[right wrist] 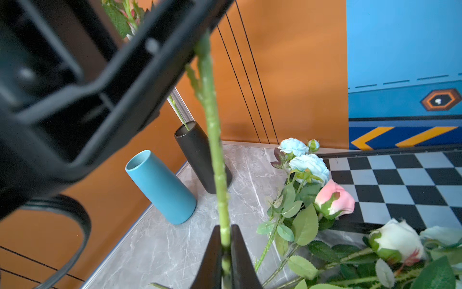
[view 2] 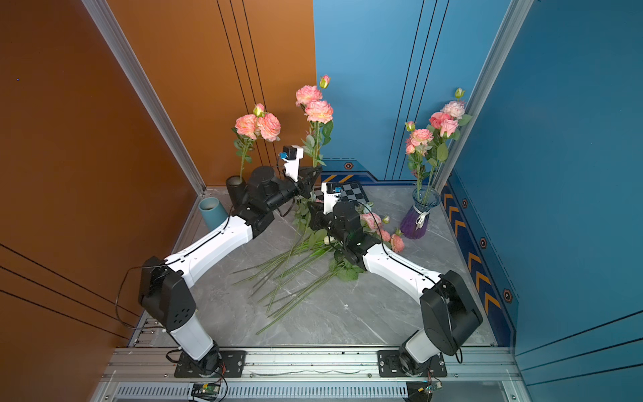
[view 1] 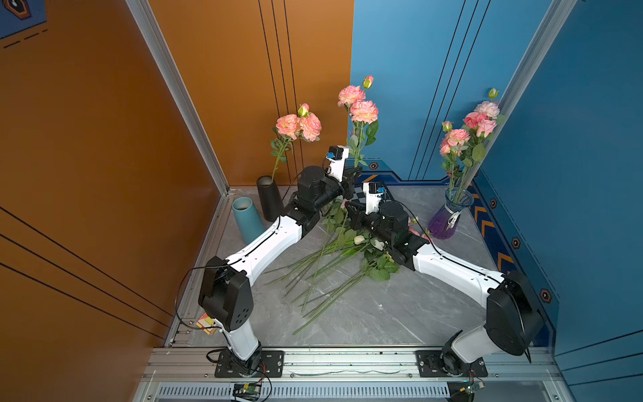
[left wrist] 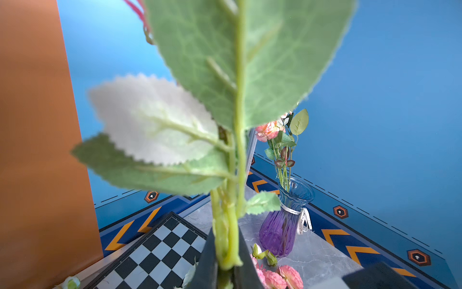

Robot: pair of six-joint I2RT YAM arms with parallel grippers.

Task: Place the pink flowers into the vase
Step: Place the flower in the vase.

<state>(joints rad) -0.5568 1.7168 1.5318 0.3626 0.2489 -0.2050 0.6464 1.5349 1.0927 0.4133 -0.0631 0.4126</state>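
While both hands share one stalk, the held pink flower (view 1: 363, 110) stands nearly upright, its blooms high over the left hand (view 1: 354, 173) and well off the bench (view 1: 365, 313). Left hand's jaws sit tight against the stem just under the leaves. The right hand (right wrist: 226, 234), directly below it, is pinched fully shut on the bare lower stem. Looks like a handover to me! To do it well, the left should let go only once the right's pinch is firm, then back straight away so the leaves don't snag. Right forearm stretches low over the loose pink flowers (view 2: 374, 221), wrist turned toward its partner; left arm reaches up and across. Likely target, the glass vase (view 1: 450, 215), stands well beyond the right hand, already holding several pink stems, so swing that bloom wide of them.
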